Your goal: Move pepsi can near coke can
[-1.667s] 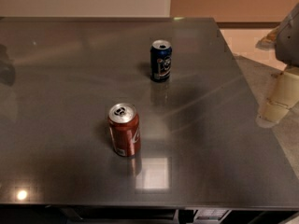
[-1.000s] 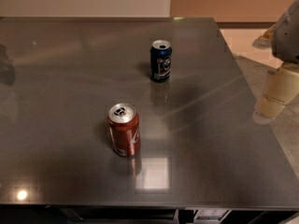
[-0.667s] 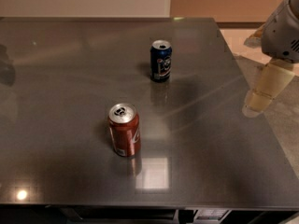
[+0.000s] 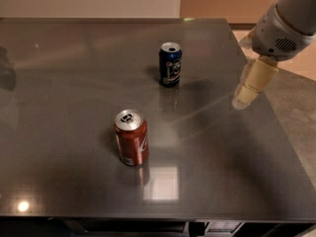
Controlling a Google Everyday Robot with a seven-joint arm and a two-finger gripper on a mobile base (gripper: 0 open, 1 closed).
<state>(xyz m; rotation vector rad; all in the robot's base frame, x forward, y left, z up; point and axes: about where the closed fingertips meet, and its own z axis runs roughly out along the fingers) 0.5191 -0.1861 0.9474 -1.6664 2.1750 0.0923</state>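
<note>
The pepsi can (image 4: 170, 64), dark blue with a silver top, stands upright on the far middle of the dark grey table (image 4: 64, 83). The coke can (image 4: 131, 138), red with a silver top, stands upright nearer the front, to the left of the pepsi can and well apart from it. My gripper (image 4: 247, 90) hangs over the table's right side, to the right of the pepsi can and a little nearer the front, holding nothing. Its cream finger points down toward the table.
The table's right edge (image 4: 276, 117) runs just right of the gripper, with a lighter floor beyond it. The front edge lies close below the coke can. A bright light reflection (image 4: 160, 182) shows on the table in front of the coke can.
My gripper has moved left, from past the table's right edge to over the table, closer to the pepsi can. Both cans have stayed in place.
</note>
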